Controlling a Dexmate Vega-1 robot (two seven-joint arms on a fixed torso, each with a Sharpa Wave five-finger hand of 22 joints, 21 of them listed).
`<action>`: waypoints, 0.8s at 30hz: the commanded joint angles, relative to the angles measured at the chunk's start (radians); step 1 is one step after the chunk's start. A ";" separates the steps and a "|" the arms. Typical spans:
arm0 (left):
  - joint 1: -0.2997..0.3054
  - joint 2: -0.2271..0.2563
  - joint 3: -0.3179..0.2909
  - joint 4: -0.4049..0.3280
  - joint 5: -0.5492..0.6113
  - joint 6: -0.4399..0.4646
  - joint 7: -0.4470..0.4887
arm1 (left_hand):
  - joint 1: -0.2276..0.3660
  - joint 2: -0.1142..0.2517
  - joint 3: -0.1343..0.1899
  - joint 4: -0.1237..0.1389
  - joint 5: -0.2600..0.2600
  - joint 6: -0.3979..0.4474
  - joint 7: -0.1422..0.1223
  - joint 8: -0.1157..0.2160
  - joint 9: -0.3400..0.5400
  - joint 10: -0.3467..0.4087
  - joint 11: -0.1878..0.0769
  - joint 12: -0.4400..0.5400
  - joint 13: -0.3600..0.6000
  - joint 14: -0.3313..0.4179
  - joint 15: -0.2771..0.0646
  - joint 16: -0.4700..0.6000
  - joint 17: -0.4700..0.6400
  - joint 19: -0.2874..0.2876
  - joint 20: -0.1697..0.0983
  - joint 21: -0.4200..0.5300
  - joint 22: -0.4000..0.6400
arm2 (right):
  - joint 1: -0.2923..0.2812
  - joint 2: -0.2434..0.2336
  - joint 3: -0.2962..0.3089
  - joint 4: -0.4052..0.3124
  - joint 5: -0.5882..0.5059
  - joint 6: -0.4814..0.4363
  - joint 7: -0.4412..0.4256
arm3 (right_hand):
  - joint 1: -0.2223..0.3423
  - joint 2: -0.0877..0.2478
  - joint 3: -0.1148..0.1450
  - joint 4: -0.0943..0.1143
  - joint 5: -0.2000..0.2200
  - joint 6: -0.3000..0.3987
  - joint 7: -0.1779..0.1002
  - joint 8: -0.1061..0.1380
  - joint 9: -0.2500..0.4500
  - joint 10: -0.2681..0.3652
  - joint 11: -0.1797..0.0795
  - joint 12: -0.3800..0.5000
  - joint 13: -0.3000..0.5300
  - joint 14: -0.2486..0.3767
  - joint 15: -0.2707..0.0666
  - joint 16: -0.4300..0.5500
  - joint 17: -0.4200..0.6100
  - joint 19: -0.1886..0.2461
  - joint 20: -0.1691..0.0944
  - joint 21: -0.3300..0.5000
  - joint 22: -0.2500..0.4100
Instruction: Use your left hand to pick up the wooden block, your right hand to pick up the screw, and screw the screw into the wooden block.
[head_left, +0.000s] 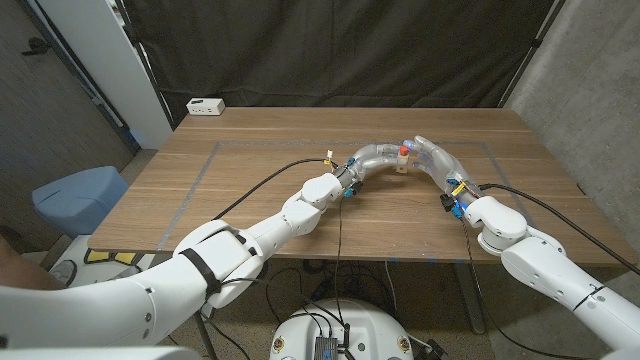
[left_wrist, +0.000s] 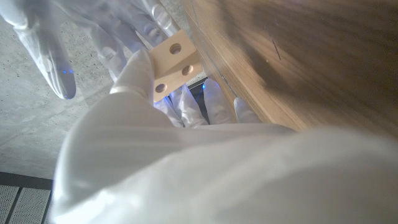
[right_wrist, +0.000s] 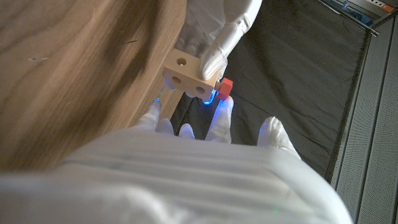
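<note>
1. The two hands meet over the far middle of the wooden bench (head_left: 250, 190), fingertips almost together.
2. The left hand (head_left: 375, 155) grips the wooden block (head_left: 403, 162), fingers closed around it; the left wrist view shows the pale block (left_wrist: 176, 65) with round holes in its faces, a finger laid along one side.
3. The right hand (head_left: 432, 158) pinches the screw (head_left: 404, 148) by its red head, right at the block; in the right wrist view the red head (right_wrist: 224, 88) sits against the block's (right_wrist: 189, 78) end.
4. How deep the screw sits in the block I cannot tell.
5. A white power strip (head_left: 205, 106) lies at the bench's far left corner.
6. A blue bin (head_left: 78, 197) stands on the floor to the left.
</note>
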 joint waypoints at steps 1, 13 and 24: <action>-0.001 -0.002 -0.001 0.006 0.000 0.000 -0.001 | -0.041 0.065 0.047 0.038 0.005 0.087 0.048 0.005 0.008 0.015 -0.010 0.046 0.106 0.008 -0.081 0.003 0.004 0.007 0.003 0.010 0.002 | 0.004 0.011 -0.002 0.009 -0.006 0.032 0.000 | -0.001 0.002 0.001 0.002 0.004 -0.012 -0.003 -0.005 0.002 -0.004 -0.001 0.004 0.004 -0.005 0.008 0.003 0.004 -0.006 0.004 0.004 0.005; 0.002 0.000 -0.001 0.000 0.000 0.001 0.001 | -0.043 0.065 0.047 0.038 0.005 0.086 0.048 0.004 0.008 0.015 -0.009 0.046 0.106 0.007 -0.082 0.003 0.004 0.008 0.003 0.010 0.002 | 0.006 0.007 0.002 0.004 0.003 0.014 -0.004 | 0.000 0.002 0.001 0.001 0.004 -0.032 -0.010 -0.010 0.002 -0.007 0.002 0.003 0.004 -0.009 0.007 0.002 0.004 -0.009 0.005 0.003 0.004; 0.006 0.003 -0.001 -0.011 0.001 0.005 0.005 | -0.040 0.066 0.047 0.036 0.006 0.086 0.047 0.004 0.008 0.016 -0.010 0.046 0.105 0.006 -0.081 0.003 0.005 0.007 0.003 0.009 0.002 | 0.005 -0.004 0.002 0.001 0.009 -0.002 0.002 | -0.005 -0.004 -0.002 0.002 0.004 -0.055 -0.013 -0.016 0.001 -0.023 0.003 -0.001 0.004 -0.021 0.005 -0.001 0.004 -0.017 0.006 0.002 0.005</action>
